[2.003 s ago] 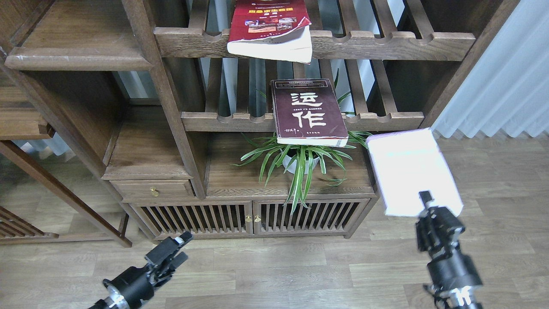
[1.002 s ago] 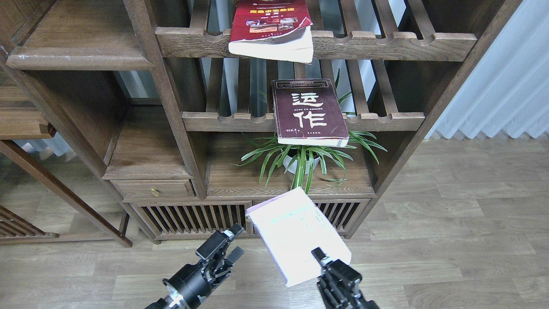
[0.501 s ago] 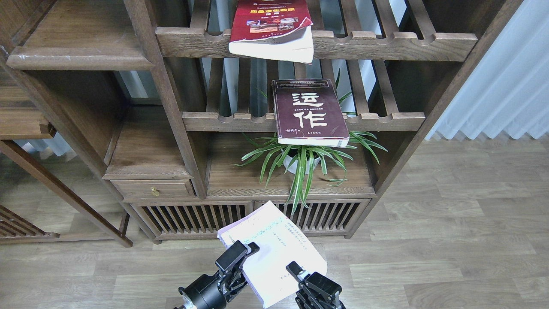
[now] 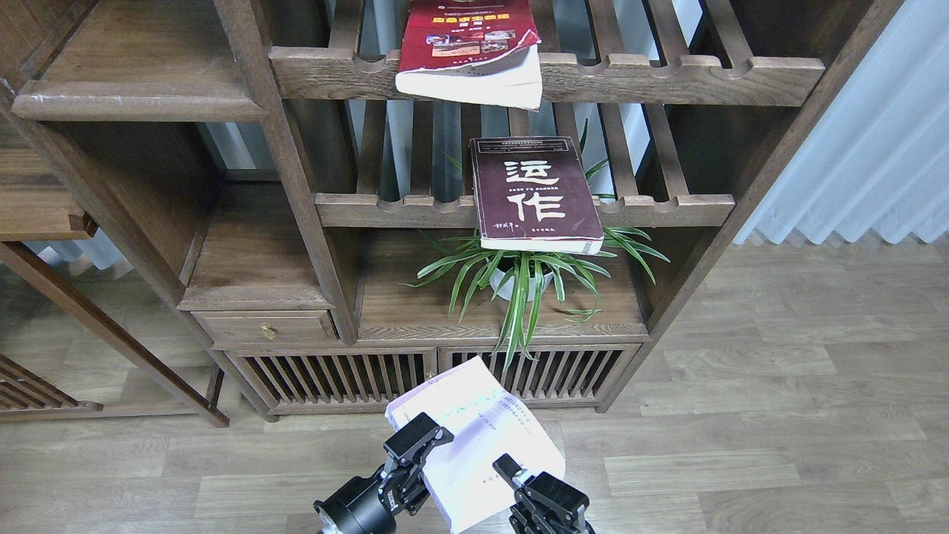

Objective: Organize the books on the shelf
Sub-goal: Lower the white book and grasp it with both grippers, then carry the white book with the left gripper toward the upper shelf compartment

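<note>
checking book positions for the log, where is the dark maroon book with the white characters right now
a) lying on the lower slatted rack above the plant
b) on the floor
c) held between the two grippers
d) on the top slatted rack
a: the dark maroon book lies flat on the lower slatted rack, jutting over its front rail above the plant.

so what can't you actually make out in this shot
Head view only:
- Left gripper: it touches the white book, but whether it is clamped is unclear from this angle.
- Right gripper: fingers dark and end-on at the book's near edge; grip unclear.
- Red book: top cut off by the frame edge.
- White book's cover print: too faint to read.
- Plant pot: mostly hidden by its leaves and the maroon book.
</note>
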Motion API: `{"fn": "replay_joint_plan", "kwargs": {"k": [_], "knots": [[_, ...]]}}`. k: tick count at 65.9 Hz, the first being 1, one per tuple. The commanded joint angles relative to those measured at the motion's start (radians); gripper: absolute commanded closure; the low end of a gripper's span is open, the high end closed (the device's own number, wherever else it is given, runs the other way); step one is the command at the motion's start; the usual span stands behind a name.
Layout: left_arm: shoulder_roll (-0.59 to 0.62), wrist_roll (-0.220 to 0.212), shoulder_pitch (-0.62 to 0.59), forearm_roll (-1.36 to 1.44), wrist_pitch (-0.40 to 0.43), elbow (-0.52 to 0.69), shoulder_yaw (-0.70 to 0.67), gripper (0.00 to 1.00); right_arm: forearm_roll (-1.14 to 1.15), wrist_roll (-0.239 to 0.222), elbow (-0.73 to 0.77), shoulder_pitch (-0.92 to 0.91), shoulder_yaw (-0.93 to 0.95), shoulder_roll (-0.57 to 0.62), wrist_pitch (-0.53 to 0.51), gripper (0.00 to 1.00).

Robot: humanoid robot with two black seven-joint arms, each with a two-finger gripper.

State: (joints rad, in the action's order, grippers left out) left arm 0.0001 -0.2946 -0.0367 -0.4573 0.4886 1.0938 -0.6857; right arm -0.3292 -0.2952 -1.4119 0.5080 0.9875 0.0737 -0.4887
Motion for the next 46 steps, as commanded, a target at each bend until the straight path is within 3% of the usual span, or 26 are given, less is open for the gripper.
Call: {"fn": "replay_joint_plan", "kwargs": {"k": [1,10,13,14,15,17,20,34,46], "knots": [[0.0,-0.001,0.001,-0.001,0.0,0.003,-0.009,0.95,0.002,0.001,0.017,0.0,0.002,0.0,0.0,0.93],[0.009,-0.001,0.001,-0.003,0.0,0.009,-0.021,0.95,0.005,0.002,0.04,-0.002,0.008,-0.002,0.0,0.85],[0.021,0.0,0.001,-0.003,0.0,0.014,-0.026,0.95,0.009,0.002,0.047,-0.006,0.01,-0.003,0.0,0.71],[0.027,0.0,0.001,-0.003,0.0,0.018,-0.029,0.95,0.012,0.002,0.048,-0.009,0.01,-0.006,0.0,0.57],[0.029,-0.001,0.001,-0.003,0.0,0.02,-0.031,0.95,0.013,0.002,0.048,-0.011,0.01,-0.006,0.0,0.51],[0.041,-0.001,0.003,-0.003,0.0,0.028,-0.037,0.95,0.021,0.007,0.048,-0.016,0.01,-0.011,0.0,0.16],[0.058,-0.001,0.003,-0.003,0.0,0.035,-0.049,0.95,0.025,0.014,0.05,-0.028,0.01,-0.012,0.0,0.0],[0.172,-0.006,0.003,-0.003,0.0,0.104,-0.144,0.95,0.024,0.021,0.086,-0.062,0.017,-0.009,0.0,0.0],[0.389,-0.021,0.034,0.006,0.0,0.256,-0.267,0.95,0.025,0.021,0.122,-0.086,0.016,-0.009,0.0,0.0]]}}
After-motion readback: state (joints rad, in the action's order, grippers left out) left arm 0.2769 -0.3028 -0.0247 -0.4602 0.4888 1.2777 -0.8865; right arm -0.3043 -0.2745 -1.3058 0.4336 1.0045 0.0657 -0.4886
